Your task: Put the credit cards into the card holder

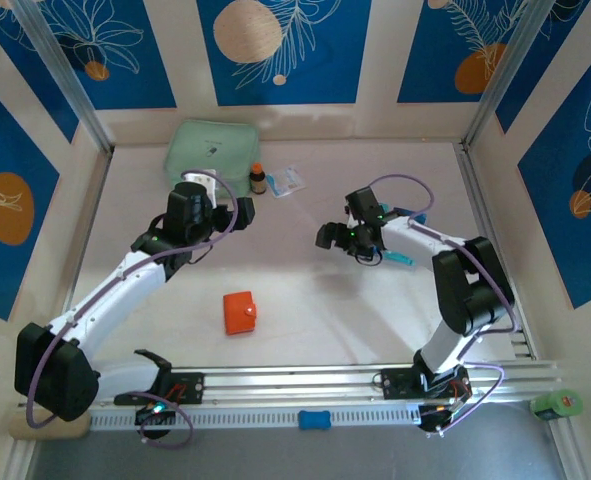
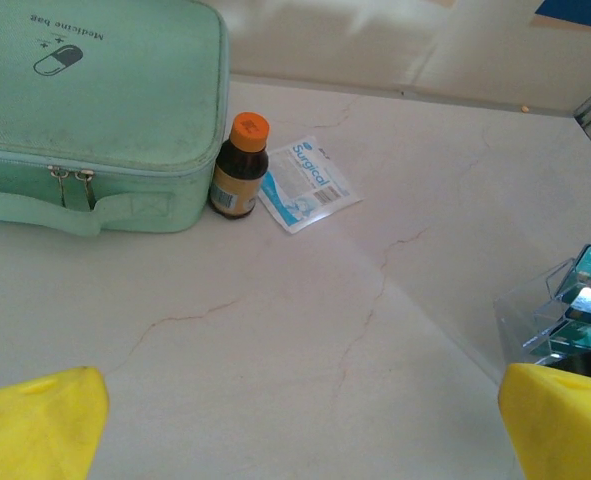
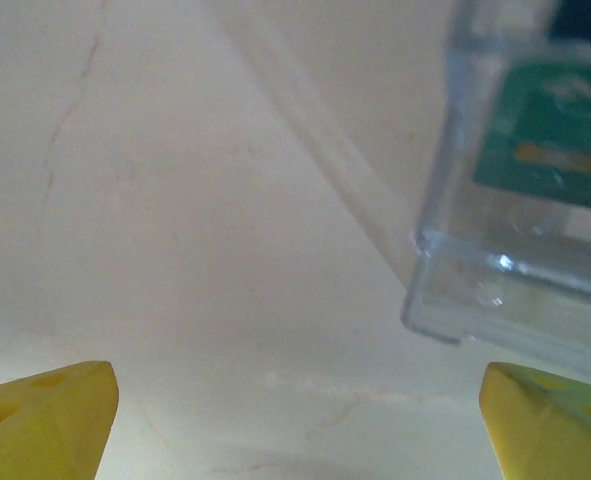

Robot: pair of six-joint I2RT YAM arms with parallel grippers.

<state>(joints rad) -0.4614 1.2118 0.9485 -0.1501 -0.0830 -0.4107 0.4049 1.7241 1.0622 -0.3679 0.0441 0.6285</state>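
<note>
- Pale marbled table [image 1: 305, 340] under everything, pretty standard.
- Big mint-green zip pouch [image 2: 85, 90] marked "Medicine bag" sits at the far left.
- Left gripper [image 2: 295, 430] hangs over bare table in front of the pouch, yellow fingertips spread wide with nothing between them.
- Right gripper [image 3: 295, 420] is low over the table, also spread wide and holding nothing.
- A clear plastic case [image 3: 495, 290] sits just beside the right gripper's right fingertip.
- Card holder [image 1: 240, 312], the orange wallet, lies folded shut on the table between the two arms, well apart from both grippers.
- Credit cards [image 3: 550, 140] are inside the clear case, with a teal-green one facing the camera.
- White-and-blue "Surgical" packet [image 2: 307, 185] lies flat just right of the bottle.
- Small brown bottle [image 2: 240, 165] with an orange cap stands upright against the pouch's corner.
</note>
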